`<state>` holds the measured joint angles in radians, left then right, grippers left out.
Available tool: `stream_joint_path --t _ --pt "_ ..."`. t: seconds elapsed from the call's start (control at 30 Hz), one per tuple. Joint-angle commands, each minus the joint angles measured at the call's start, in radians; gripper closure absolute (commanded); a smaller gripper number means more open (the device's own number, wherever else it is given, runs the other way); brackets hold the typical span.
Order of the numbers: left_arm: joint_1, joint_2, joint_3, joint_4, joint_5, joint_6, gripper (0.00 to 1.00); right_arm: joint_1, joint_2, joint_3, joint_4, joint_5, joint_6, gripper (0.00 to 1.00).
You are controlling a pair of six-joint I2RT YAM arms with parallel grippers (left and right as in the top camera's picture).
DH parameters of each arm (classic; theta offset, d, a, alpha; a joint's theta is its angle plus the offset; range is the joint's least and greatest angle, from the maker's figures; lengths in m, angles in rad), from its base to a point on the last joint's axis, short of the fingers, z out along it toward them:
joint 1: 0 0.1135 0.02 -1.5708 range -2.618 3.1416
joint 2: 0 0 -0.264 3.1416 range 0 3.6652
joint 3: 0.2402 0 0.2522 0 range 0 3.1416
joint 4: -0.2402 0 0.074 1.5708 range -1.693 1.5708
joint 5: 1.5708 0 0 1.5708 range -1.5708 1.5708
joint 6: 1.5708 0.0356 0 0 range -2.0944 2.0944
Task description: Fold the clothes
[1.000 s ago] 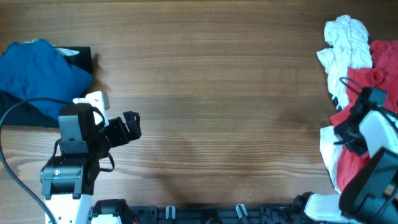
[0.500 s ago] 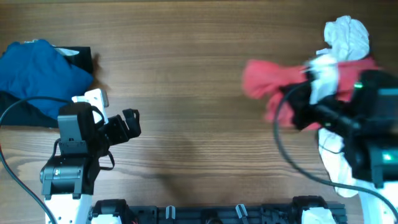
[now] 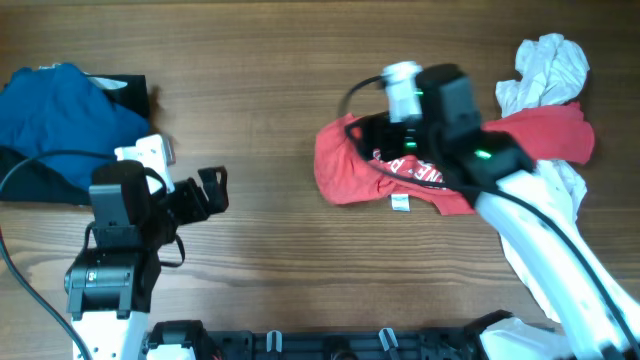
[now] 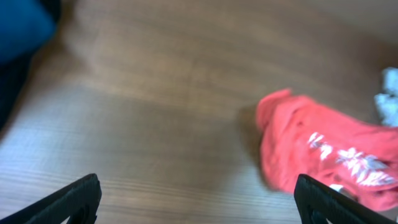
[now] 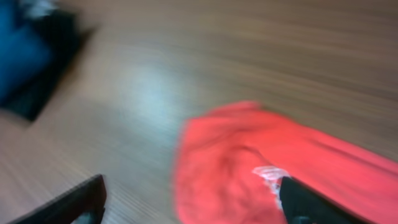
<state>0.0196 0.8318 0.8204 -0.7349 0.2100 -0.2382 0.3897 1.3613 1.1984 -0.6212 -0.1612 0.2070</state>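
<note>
The crumpled red cotton T-shirt [image 3: 348,170] is stretching left-to-right beneath the right fingers [image 5: 78,202], spread and empty. The left fingers [image 4: 71,199] are gaping, well apart.

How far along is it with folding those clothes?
Early. Nothing looks folded for certain: a blue garment sits on a black one at the left, shape unclear. In hand: the red T-shirt lies bunched mid-table under the right gripper, jaws open; the left gripper hangs open. Left: spreading and folding it, then the crumpled white garment.
</note>
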Motion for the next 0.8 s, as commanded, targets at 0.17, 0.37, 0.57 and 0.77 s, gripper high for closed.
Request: stream_joint_path --t 0.17,0.37,0.57,0.77 --pt "-0.266 0.393 0.018 0.291 0.071 -0.016 0.0 -0.302 -0.259 0.012 -0.393 0.35 0.242 0.0" --pt "-0.461 0.798 0.018 0.647 0.071 -0.165 0.0 -0.331 -0.26 0.012 -0.455 0.352 0.241 0.0" --pt "-0.557 1.038 0.018 0.948 0.069 -0.166 0.42 -0.331 -0.259 0.012 -0.472 0.352 0.24 0.0" --pt "-0.466 0.824 0.077 0.919 0.037 -0.129 0.96 -0.331 -0.259 0.012 -0.479 0.375 0.238 0.0"
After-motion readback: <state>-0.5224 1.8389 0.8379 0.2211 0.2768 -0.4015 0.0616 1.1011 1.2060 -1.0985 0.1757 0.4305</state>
